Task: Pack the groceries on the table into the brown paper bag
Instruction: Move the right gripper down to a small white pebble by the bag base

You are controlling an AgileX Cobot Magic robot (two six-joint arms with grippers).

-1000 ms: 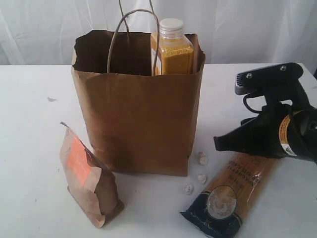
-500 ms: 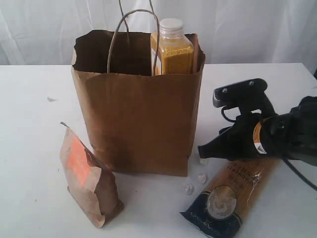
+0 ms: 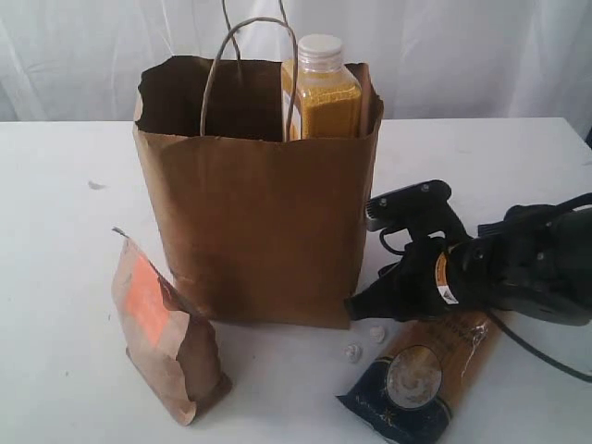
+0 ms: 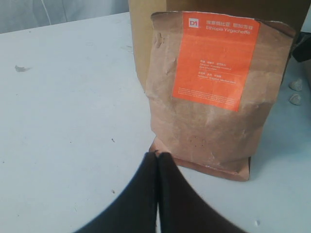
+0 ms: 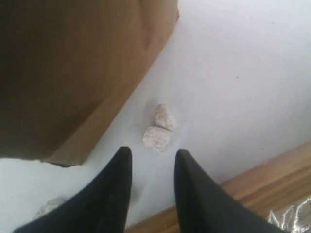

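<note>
White tabletop | pasta packet flat, lengthwise diagonal | right pincer apart | left pincer together

brown paper bag: matt kraft paper, creased, ragged rim. small kraft pouch: same matt paper, crinkled; its orange label is smooth. bottle of yellow grains: clear plastic, white cap. long pasta packet: glossy film. table: smooth matt white. small lumps: rough, chalky.
</note>
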